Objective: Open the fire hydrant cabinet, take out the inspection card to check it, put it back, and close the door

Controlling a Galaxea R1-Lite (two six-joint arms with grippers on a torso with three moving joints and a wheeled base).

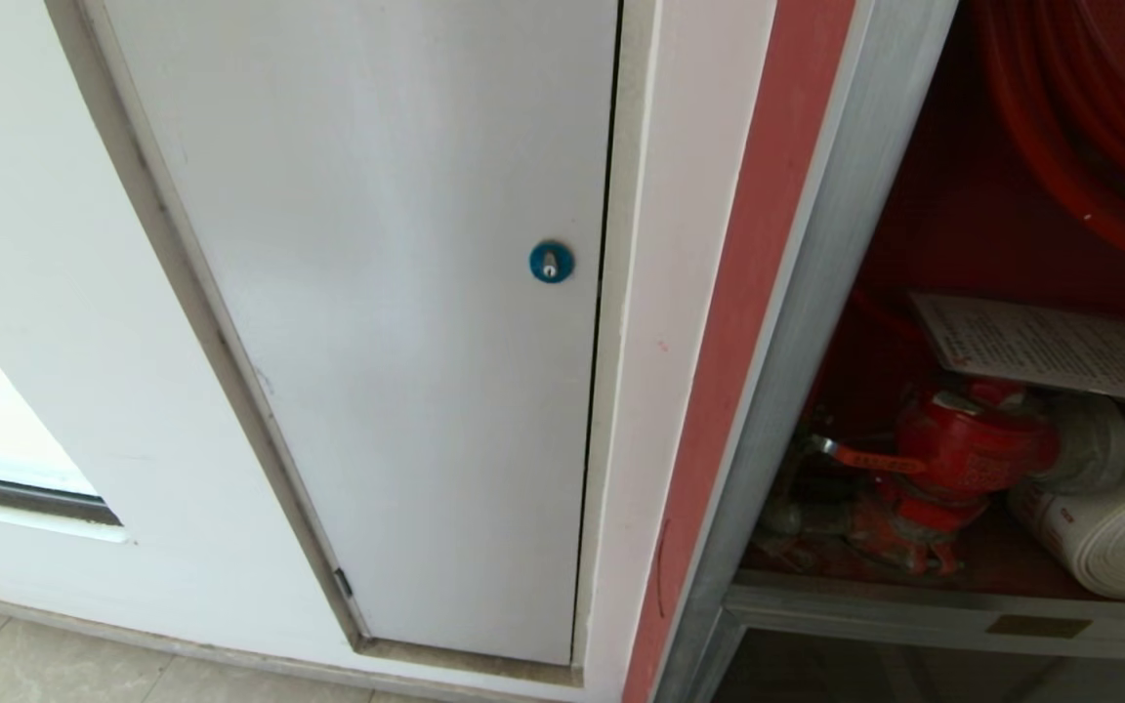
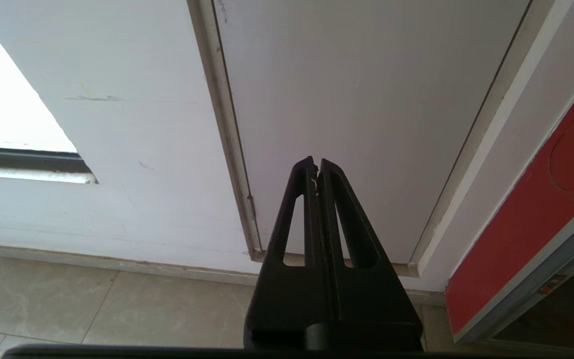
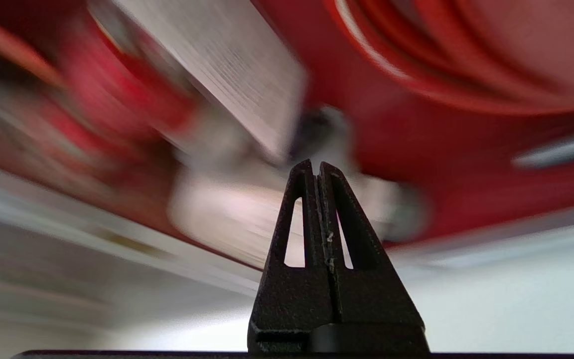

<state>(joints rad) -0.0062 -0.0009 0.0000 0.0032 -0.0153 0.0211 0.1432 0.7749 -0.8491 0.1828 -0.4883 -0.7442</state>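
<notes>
Inside the fire hydrant cabinet (image 1: 816, 322), at the right of the head view, the inspection card (image 1: 1051, 350) lies nearly flat on top of the red hydrant valve (image 1: 963, 454). Its long axis runs from the cabinet's left side toward the right and slightly toward the front, and its printed face is turned up. Under the card's right part sits the white rolled hose (image 1: 1124, 532), resting on the cabinet floor just beside the valve. Loops of the red hose reel (image 1: 1090, 127) hang above them against the red back wall. The cabinet stands open; its door does not show in this view. Left of the grey frame is a plain white panel (image 1: 377, 322) with a small blue round lock (image 1: 551, 262). Neither arm shows here.

From the left wrist, the left gripper (image 2: 316, 162) hangs before the lower part of the white panel (image 2: 357, 114), above the tiled floor (image 2: 117, 304). Its two black fingers are pressed together with nothing between them. The cabinet's red side (image 2: 531, 219) is off to one edge.

From the right wrist, the picture is smeared. The right gripper (image 3: 316, 164) is clenched on nothing, fingers meeting tip to tip, and points into the red interior (image 3: 466, 164). The card (image 3: 227, 60) slants beyond the tips, apart from them, with the pale hose roll (image 3: 227, 219) near it and the red reel (image 3: 441, 65) further round.
</notes>
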